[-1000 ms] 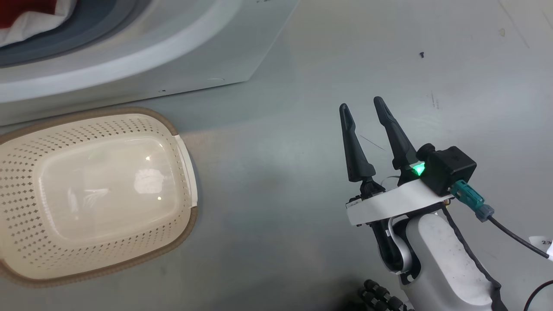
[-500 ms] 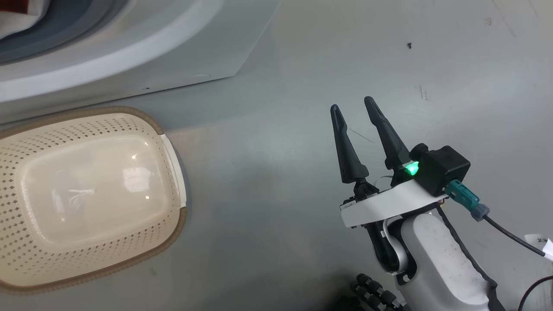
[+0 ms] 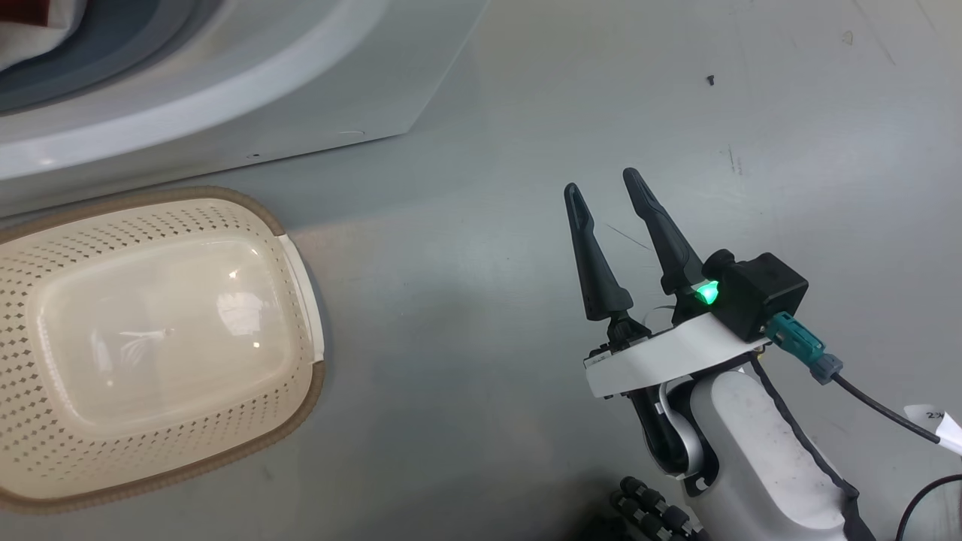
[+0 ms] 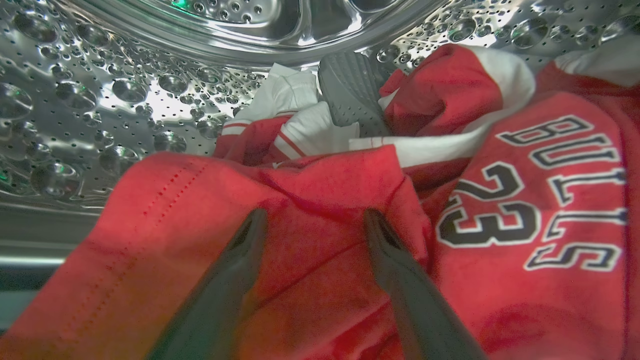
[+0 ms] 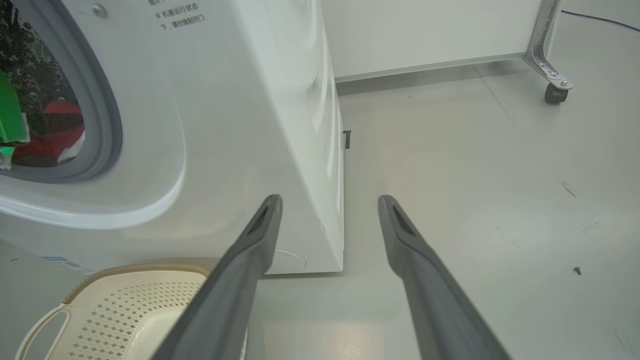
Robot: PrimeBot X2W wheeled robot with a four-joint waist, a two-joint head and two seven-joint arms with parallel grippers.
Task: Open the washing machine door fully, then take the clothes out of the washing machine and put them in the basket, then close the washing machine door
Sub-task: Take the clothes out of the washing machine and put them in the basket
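Note:
In the left wrist view my left gripper (image 4: 312,215) is inside the steel drum (image 4: 100,100) of the washing machine. Its fingers stand open over a fold of the clothes (image 4: 325,185), red jerseys with white trim; one reads "BULLS 23" (image 4: 540,200). The washing machine (image 3: 225,98) fills the head view's top left, with a bit of the clothes (image 3: 26,37) in its opening. The cream basket (image 3: 113,225) stands empty on the floor before it. My right gripper (image 3: 600,182) hovers open over bare floor, right of the basket. The washing machine door is out of view.
The right wrist view looks past my right gripper (image 5: 327,200) at the washing machine (image 5: 225,125), its grey-gasketed opening, and the basket (image 5: 125,300) below. A white panel on a castor (image 5: 554,92) stands behind. A small screw (image 3: 710,79) lies on the grey floor.
The head camera has shifted, so the whole picture slid left and up. My right gripper has stayed in place, still open. The basket stays empty.

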